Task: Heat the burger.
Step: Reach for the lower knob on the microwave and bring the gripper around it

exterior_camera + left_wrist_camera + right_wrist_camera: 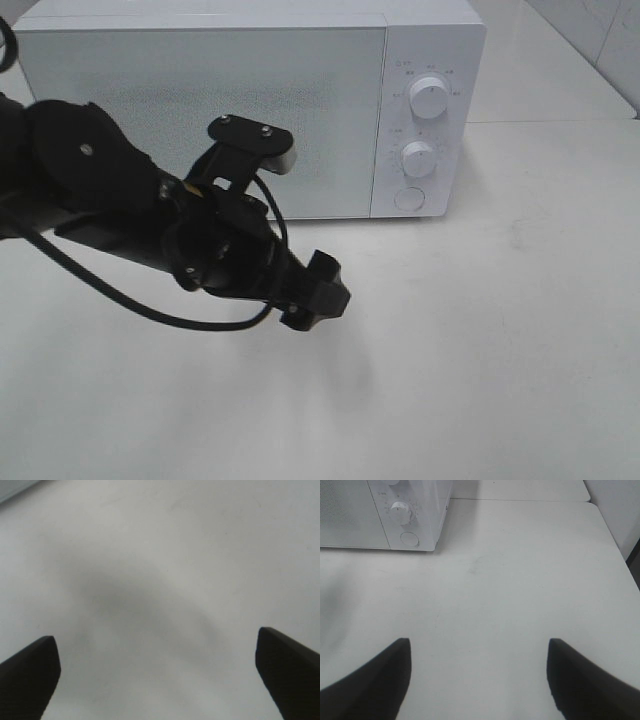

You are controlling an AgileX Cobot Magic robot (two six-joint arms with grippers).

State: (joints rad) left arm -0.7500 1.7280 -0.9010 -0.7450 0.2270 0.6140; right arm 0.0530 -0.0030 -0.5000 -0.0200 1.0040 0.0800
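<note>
In front of the microwave (pixel 250 100), the left arm (pixel 150 220) reaches out over the white counter (pixel 500 350), its black cable (pixel 130 300) looping below it. The left fingers (pixel 325 272) hang just before the microwave's door (pixel 200 120), below the edge nearest the controls. In the left wrist view the left fingers (pixel 30 675) stand spread wide. Nothing lies between them, only bare counter with a soft grey shadow on it.

The microwave's door is shut, and its frosted, speckled panel lets nothing inside be made out. Beside the door, on the control side, sit an upper knob (pixel 430 97), a lower knob (pixel 418 158) and a round button (pixel 409 198) beneath them.

The right fingers (pixel 370 685) are likewise wide apart and hold nothing. They are over open counter, well away from the microwave on its control side, with the lower knob (pixel 401 511) and round button (pixel 409 539) in their camera's sight.

Where the burger is cannot be told: no view shows it, neither on the counter before the microwave nor through the door.
</note>
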